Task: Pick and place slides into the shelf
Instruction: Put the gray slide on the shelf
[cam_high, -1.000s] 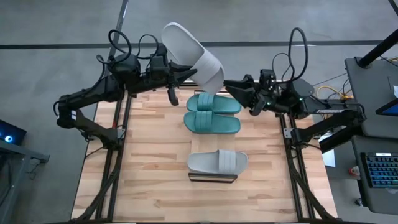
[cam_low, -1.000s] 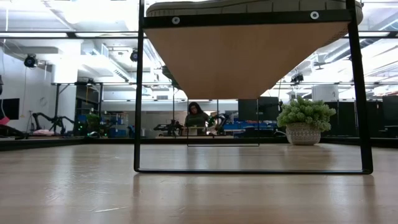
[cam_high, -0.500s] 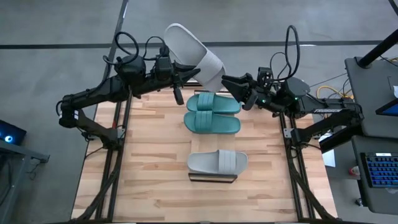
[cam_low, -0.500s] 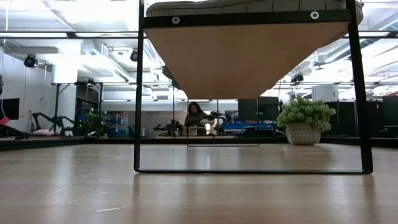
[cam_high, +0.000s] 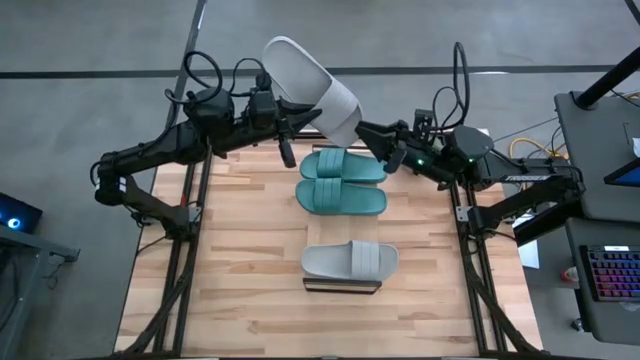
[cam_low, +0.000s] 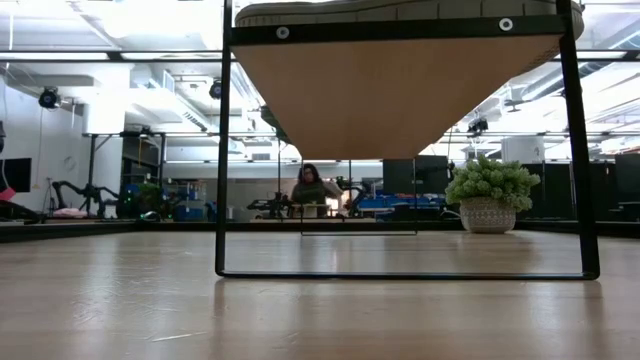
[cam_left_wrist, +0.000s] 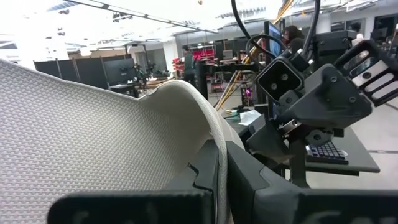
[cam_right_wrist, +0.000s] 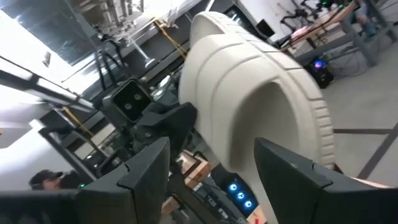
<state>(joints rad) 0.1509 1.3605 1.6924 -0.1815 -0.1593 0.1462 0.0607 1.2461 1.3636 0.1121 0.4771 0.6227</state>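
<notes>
My left gripper (cam_high: 298, 115) is shut on a light grey slide (cam_high: 310, 85), held high over the table's far edge. My right gripper (cam_high: 362, 128) is open at that slide's strap end; in the right wrist view the strap (cam_right_wrist: 249, 93) stands ahead between its fingers (cam_right_wrist: 146, 177). Two teal slides (cam_high: 343, 165) (cam_high: 343, 198) lie side by side, soles down, on the shelf. A second grey slide (cam_high: 350, 260) rests sole down on the shelf (cam_high: 342, 287), whose board (cam_low: 400, 80) and dark frame fill the low view. My left gripper pinches the grey slide's side rim (cam_left_wrist: 214, 134) between its two fingers, next to the textured footbed (cam_left_wrist: 81, 137). The fingers come roughly level from the table's left. The slide is lifted clear and tilted. My right gripper: I cannot tell whether its fingers touch the strap.
Bare wooden tabletop (cam_high: 240, 250) lies left and near of the shelf. Dark frame rails (cam_high: 190, 230) (cam_high: 470, 250) run along both table sides. A desk with a keyboard (cam_high: 610, 275) stands off to the right. A person (cam_low: 315, 190) sits far behind the table.
My right gripper has swung and turned toward the table's left, closer to the held grey slide's strap end, staying open. The slide stays lifted in my left gripper.
</notes>
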